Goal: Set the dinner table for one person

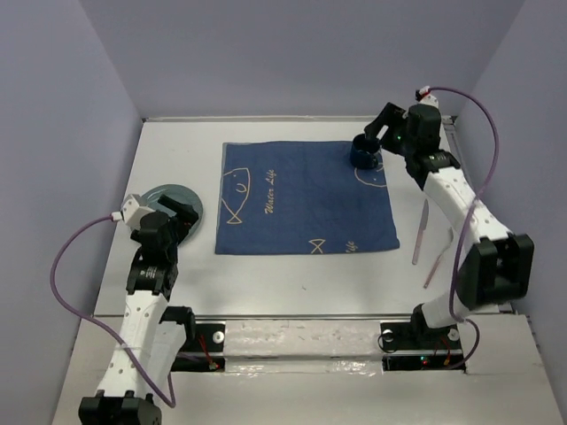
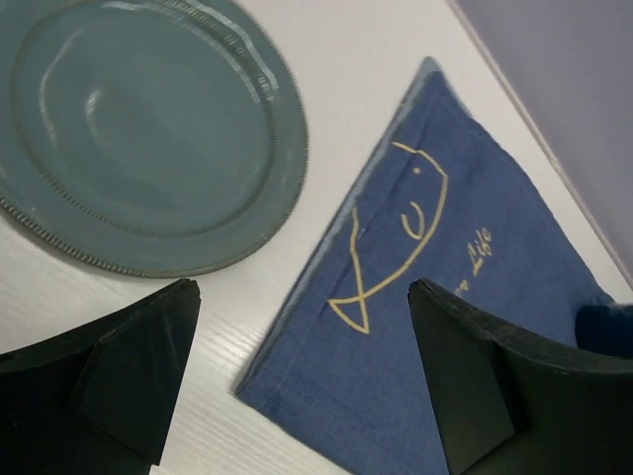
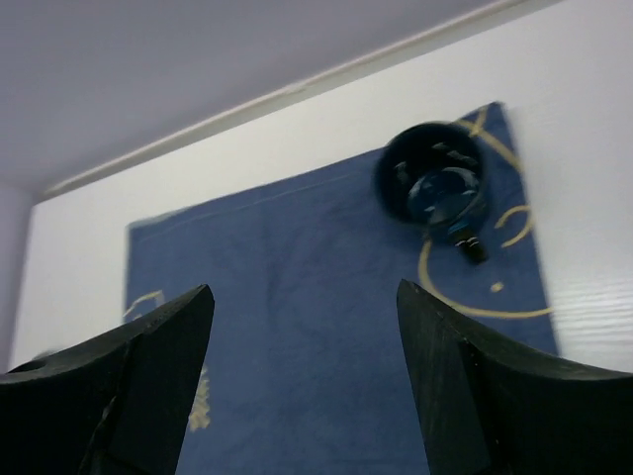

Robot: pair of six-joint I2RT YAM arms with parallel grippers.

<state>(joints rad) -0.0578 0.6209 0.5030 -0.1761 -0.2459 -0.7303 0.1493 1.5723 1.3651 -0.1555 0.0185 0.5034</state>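
Left arm (image 1: 142,301) seen at lower left of top view, elbow low, forearm raised. Left gripper (image 1: 180,215) held at left centre, jaws spread wide, nothing between. Right arm (image 1: 456,199) stretched up right side. Right gripper (image 1: 376,131) placed at upper right, jaws parted, empty.

On the one white dinner table (image 1: 292,283) there are one teal plate (image 1: 177,195), one dark blue fish-patterned cloth (image 1: 301,199), one dark blue cup (image 1: 365,156) and two pale utensils (image 1: 421,232) (image 1: 439,258).
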